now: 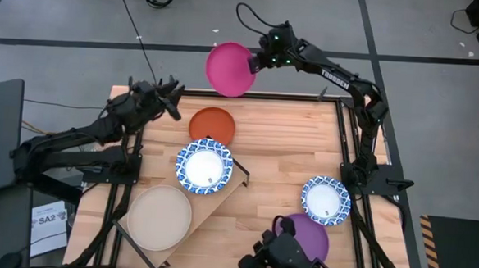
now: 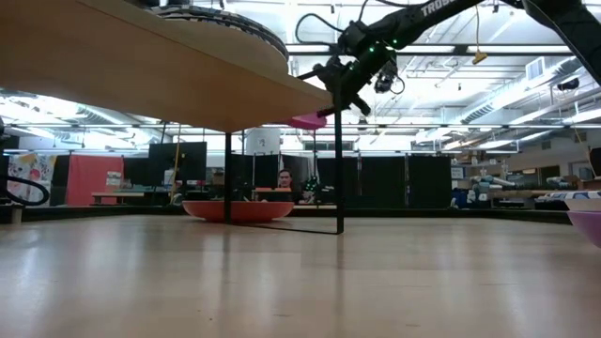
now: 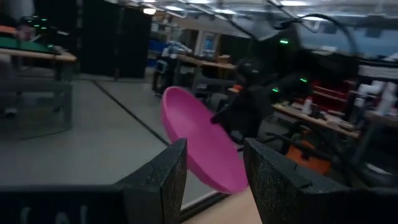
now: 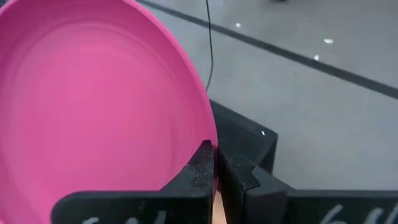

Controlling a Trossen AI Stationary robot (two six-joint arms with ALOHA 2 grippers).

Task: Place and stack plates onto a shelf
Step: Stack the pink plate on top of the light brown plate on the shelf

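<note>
My right gripper (image 1: 256, 61) is shut on the magenta plate (image 1: 231, 68), held in the air over the table's far edge; the plate also shows in the low view (image 2: 308, 120) and the left wrist view (image 3: 199, 143). My left gripper (image 1: 171, 98) is open and empty near the far left corner, pointing toward that plate. The light wood shelf (image 1: 219, 200) stands slantwise at the near left, bearing a blue-and-white plate (image 1: 204, 167) and a beige plate (image 1: 159, 218). An orange plate (image 1: 213, 124) lies on the table beside the shelf's far end. My right gripper pinches the magenta plate's rim (image 4: 200, 138) between its two fingers, on the side of the plate toward the table's right. The fingers (image 4: 202, 163) come from the table's right. The plate is lifted clear of everything and is tilted.
A second blue-and-white plate (image 1: 326, 199) lies at the table's right, a purple plate (image 1: 308, 236) at the near edge. In the low view the shelf's black legs (image 2: 339, 160) stand before the orange plate (image 2: 239, 210). Black frame posts run along both table sides.
</note>
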